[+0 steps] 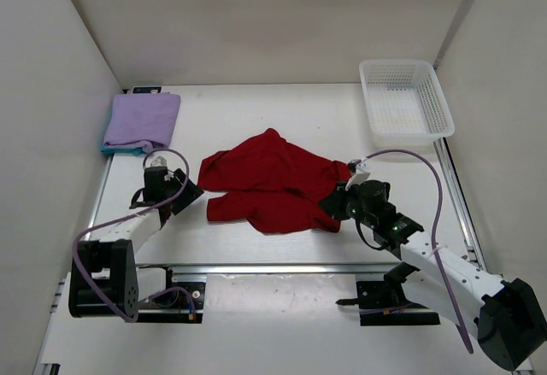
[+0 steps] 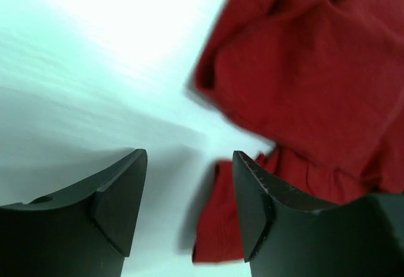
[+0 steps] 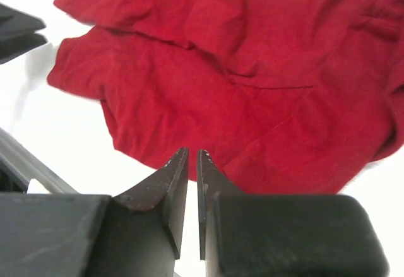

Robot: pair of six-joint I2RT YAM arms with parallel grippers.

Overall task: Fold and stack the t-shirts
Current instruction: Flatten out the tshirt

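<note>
A red t-shirt lies crumpled and spread across the middle of the table. At the back left, a folded lavender t-shirt rests on a teal-blue t-shirt, of which only an edge shows. My left gripper hovers just left of the red t-shirt. That gripper is open, with bare table and an edge of the red t-shirt between its fingers. My right gripper is at the shirt's right edge. In its wrist view the right gripper is almost closed, a thin slit left, nothing in it, its tips at the hem of the red t-shirt.
A white mesh basket stands at the back right corner. White walls enclose the table on three sides. A metal rail runs along the near edge between the arm bases.
</note>
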